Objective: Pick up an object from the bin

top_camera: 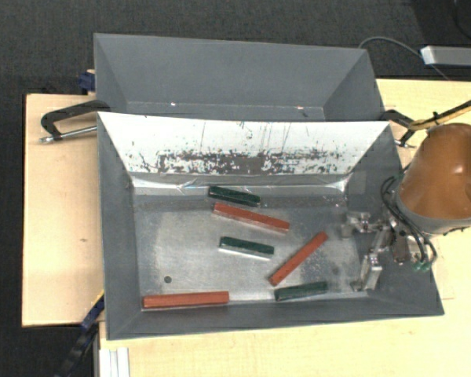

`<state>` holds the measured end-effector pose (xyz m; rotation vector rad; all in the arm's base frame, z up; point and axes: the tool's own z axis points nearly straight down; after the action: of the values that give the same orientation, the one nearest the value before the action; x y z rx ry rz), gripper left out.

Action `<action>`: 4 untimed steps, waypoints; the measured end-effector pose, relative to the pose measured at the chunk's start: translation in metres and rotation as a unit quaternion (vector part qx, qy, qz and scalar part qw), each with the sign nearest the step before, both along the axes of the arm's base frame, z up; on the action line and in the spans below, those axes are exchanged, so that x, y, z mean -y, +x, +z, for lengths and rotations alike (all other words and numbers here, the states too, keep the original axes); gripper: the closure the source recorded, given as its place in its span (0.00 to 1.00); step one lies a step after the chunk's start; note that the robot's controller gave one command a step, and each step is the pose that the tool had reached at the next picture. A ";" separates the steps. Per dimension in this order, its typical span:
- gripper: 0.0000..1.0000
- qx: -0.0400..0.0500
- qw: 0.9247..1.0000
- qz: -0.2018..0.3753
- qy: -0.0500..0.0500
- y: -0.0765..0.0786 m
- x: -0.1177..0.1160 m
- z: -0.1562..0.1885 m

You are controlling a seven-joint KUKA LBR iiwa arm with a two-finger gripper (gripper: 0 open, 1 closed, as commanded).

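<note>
The grey bin (118,234) has its right wall just beside the gripper (366,258) (spread or closed, I cannot tell), so a descent could scrape it. Nearest, a slanted red bar (298,258) and a green bar (301,291) lie flat and may slip.

Floor (220,6): dark carpet, near black, fine speckled weave. It fills the top band, the whole left side and the bottom left corner. Table (298,356): pale yellowish wood, smooth top, seen along the bottom edge and again at upper right, under the bin (114,210). At upper right the table's far edge meets the carpet. Small light grey box (453,54) on the floor at top right, near that edge. Thin pale cable (396,43) arcs over the carpet from by the bin's back right corner toward the box. Light flat, from above: bright sheen on the bin's back wall, table evenly lit, carpet dull and dark.
</note>
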<state>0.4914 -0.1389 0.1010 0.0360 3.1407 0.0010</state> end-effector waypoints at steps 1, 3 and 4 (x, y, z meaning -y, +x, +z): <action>0.00 0.001 1.000 -0.023 0.002 0.007 -0.020 -0.014; 0.00 0.001 0.999 -0.038 0.000 0.012 -0.079 0.028; 1.00 0.001 0.997 0.073 0.000 0.031 -0.124 -0.030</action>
<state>0.5221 -0.0152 0.0706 -0.1926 3.1326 0.0017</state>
